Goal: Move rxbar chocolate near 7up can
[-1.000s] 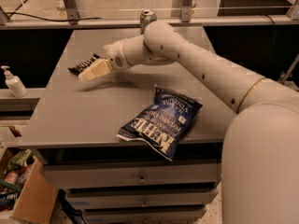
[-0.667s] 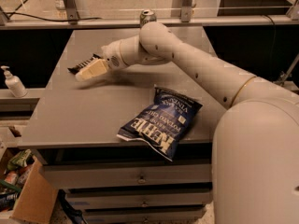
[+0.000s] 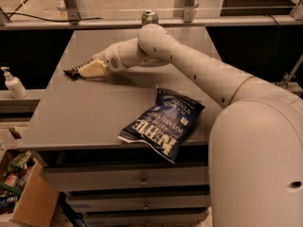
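Note:
The rxbar chocolate (image 3: pixel 72 72), a narrow black bar, lies at the left side of the grey table (image 3: pixel 94 112). Only its left end shows, sticking out past my fingertips. My gripper (image 3: pixel 84 71) is low over the table and right on the bar. Its cream fingers (image 3: pixel 93 69) are closing around the bar. The 7up can (image 3: pixel 149 17) stands upright at the table's far edge, behind my arm, well to the right of and beyond the bar.
A large blue Kettle chip bag (image 3: pixel 163 123) lies at the table's front right, overhanging the edge. A white pump bottle (image 3: pixel 13 83) stands on a lower ledge to the left. A cardboard box (image 3: pixel 28 202) sits on the floor at lower left. Drawers are below the table.
My gripper and the bar's visible end have shifted slightly to the left along the table. The can and chip bag have not moved.

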`<state>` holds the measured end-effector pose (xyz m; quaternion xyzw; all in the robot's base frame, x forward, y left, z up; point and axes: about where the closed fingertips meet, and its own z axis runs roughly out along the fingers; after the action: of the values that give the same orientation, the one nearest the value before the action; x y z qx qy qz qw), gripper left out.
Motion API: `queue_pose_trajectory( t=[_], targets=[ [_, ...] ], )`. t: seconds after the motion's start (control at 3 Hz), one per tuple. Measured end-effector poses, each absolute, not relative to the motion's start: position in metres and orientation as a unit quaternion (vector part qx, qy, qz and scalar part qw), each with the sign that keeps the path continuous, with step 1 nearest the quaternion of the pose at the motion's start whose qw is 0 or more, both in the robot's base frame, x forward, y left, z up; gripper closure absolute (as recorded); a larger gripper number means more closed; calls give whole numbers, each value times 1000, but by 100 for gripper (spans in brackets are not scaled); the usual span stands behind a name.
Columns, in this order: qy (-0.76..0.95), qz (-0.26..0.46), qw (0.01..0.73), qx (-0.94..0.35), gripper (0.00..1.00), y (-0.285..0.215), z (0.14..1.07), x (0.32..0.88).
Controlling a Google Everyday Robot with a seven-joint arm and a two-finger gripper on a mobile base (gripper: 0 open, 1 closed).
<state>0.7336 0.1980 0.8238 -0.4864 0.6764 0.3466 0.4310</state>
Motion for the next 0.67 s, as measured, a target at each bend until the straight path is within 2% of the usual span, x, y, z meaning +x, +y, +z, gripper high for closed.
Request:
queue_pose_trajectory(
  t=[0.67],
  targets=[
    [688, 340, 433, -472, 87, 180, 819, 726]
  ],
)
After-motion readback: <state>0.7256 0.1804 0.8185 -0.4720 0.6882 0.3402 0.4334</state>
